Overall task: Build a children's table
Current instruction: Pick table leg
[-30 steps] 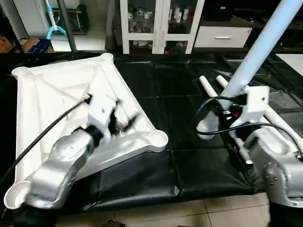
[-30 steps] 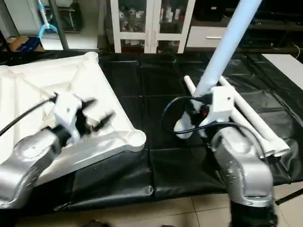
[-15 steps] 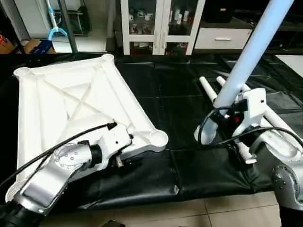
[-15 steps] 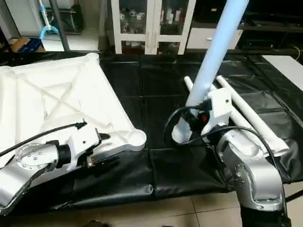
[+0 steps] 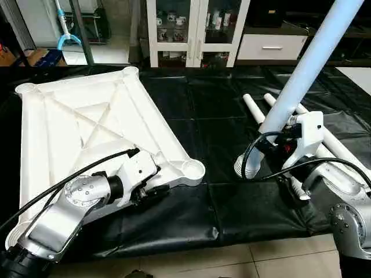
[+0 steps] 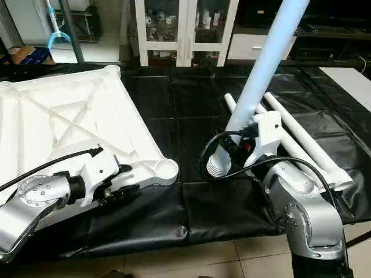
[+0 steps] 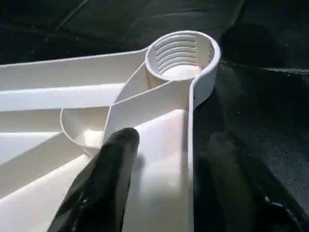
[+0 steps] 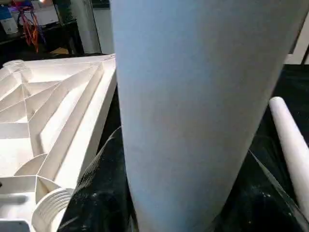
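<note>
Left eye view: the Unitree G1 is working over a bench [image 5: 232, 226] draped in a black cover, with the white tabletop [image 5: 75, 133] lying ribbed side up on its left half. The left gripper [image 5: 152, 192] is reaching to the tabletop's near edge just short of the near corner socket [image 5: 192, 169]. In the left wrist view its jaws are straddling the tabletop's rim: one black finger [image 7: 104, 183] is lying on the white plastic inside the rim, the other is sitting outside it over the black cover, and the threaded socket is standing open just beyond the fingertips. Whether the jaws are pressing on the rim cannot be told.

On the other side, the right gripper [image 5: 277, 143] is holding one long white leg [image 5: 307, 66] close to its ribbed lower end [image 5: 246, 167], with the jaws closed around the tube. The leg is rising steeply up and away from the jaws, its ribbed end is hanging just below them above the black cover, well apart from the tabletop's near socket. Beyond and beside the right jaws, spare legs [image 6: 295, 130] are lying flat on the bench. White glass-fronted cabinets [image 5: 197, 29] are standing behind the bench.
</note>
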Tool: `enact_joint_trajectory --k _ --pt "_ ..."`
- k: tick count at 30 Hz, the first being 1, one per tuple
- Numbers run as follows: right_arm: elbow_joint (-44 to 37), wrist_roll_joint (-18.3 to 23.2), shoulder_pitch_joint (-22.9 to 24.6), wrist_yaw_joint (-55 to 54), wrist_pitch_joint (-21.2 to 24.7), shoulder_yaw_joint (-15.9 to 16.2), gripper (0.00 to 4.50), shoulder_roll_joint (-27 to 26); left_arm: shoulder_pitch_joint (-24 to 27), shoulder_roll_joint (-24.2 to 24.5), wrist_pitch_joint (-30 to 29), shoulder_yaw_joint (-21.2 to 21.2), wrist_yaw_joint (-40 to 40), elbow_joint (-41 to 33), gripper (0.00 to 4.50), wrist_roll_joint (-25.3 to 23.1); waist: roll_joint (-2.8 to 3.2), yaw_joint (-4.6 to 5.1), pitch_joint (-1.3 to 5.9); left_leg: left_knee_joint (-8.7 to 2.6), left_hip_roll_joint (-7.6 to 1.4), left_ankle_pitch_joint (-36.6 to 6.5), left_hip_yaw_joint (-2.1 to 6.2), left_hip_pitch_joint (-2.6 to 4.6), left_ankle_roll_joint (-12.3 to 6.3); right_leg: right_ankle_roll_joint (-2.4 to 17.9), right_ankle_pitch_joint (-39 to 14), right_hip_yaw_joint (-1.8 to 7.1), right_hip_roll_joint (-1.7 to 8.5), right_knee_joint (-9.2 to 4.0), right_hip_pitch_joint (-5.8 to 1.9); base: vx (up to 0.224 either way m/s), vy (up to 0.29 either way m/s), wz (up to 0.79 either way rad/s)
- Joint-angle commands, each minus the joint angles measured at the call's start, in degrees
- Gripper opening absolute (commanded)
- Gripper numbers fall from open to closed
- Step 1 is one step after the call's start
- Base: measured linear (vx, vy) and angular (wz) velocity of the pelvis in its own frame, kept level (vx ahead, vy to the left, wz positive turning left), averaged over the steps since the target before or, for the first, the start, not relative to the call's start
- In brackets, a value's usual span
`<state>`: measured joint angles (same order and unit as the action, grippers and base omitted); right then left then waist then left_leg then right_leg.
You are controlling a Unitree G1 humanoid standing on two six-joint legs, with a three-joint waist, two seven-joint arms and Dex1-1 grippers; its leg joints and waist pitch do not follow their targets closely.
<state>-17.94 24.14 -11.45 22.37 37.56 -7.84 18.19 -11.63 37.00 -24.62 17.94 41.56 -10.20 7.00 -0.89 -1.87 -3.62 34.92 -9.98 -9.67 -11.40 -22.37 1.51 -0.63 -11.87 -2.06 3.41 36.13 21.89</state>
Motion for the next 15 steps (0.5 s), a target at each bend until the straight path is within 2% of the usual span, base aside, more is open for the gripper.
enact_joint_trajectory --k 1,3,4,6,8,9,11,14,15 --pt "-0.96 0.34 -1.17 -0.08 0.35 -0.56 1.78 0.52 0.13 1.25 -0.52 1.45 1.30 -0.87 2.25 -1.05 0.46 0.06 3.58 -4.76 -3.09 -17.54 1.96 2.25 4.48 8.88 -15.82 2.71 4.18 -4.94 -0.52 0.000 0.000 0.00" --pt "-0.52 0.24 -1.36 0.07 0.22 -0.65 1.78 0.79 -0.01 2.16 -0.53 2.71 2.48 -0.83 2.16 -1.56 0.38 0.11 3.53 -4.87 -3.13 -17.93 2.01 2.30 4.61 8.56 -16.41 2.67 4.10 -4.97 -0.46 0.000 0.000 0.00" --pt "-0.34 0.14 -1.47 0.17 0.18 -0.69 1.78 0.91 -0.04 2.50 -0.57 3.15 3.11 -0.89 1.90 -1.59 0.50 0.05 3.55 -4.85 -3.14 -17.97 1.99 2.42 4.70 8.53 -16.44 2.70 4.14 -4.96 -0.36 0.000 0.000 0.00" --pt "-0.04 -0.05 -1.67 0.21 0.08 -0.78 1.78 1.09 -0.10 2.63 -1.15 3.26 3.44 -0.98 1.86 -1.41 0.55 0.04 3.52 -4.87 -3.13 -18.20 1.96 2.44 4.90 8.68 -16.42 2.70 4.13 -4.93 -0.33 0.000 0.000 0.00" --pt "0.07 -0.03 -1.79 0.17 0.05 -0.79 1.78 1.13 -0.12 2.47 -1.18 3.08 3.46 -0.85 1.53 -1.59 0.52 0.04 3.50 -4.86 -3.12 -18.47 2.00 2.38 4.99 8.73 -16.85 2.71 4.23 -4.98 -0.37 0.000 0.000 0.00" --pt "0.16 -0.01 -1.95 0.02 0.01 -0.71 1.78 1.20 -0.16 2.48 -1.18 3.08 3.66 -0.58 1.53 -2.25 0.89 0.04 3.53 -4.86 -3.11 -18.53 2.04 2.42 5.13 8.75 -16.57 2.71 4.20 -4.95 -0.37 0.000 0.000 0.00" --pt "0.16 -0.01 -1.99 -0.10 -0.03 -0.59 1.78 1.17 -0.12 2.45 -1.22 3.05 3.52 -0.28 1.53 -2.77 0.69 0.11 3.50 -4.90 -3.12 -18.78 2.04 2.39 5.14 8.73 -16.50 2.70 4.14 -5.00 -0.39 0.000 0.000 0.00" --pt "0.11 -0.01 -1.97 -0.17 -0.04 -0.50 1.78 1.15 -0.10 2.41 -1.68 3.08 3.33 -0.06 1.35 -3.09 0.69 0.08 3.55 -4.86 -3.11 -18.67 2.05 2.40 5.09 8.81 -16.44 2.70 4.17 -4.95 -0.42 0.000 0.000 0.00" --pt "-0.04 0.00 -1.93 -0.28 -0.03 -0.26 1.78 1.00 -0.46 2.50 -1.98 3.64 3.03 0.49 1.13 -4.09 0.76 0.07 3.54 -4.87 -3.13 -18.63 2.04 2.41 5.05 8.93 -16.07 2.71 4.15 -4.97 -0.39 0.000 0.000 0.00"
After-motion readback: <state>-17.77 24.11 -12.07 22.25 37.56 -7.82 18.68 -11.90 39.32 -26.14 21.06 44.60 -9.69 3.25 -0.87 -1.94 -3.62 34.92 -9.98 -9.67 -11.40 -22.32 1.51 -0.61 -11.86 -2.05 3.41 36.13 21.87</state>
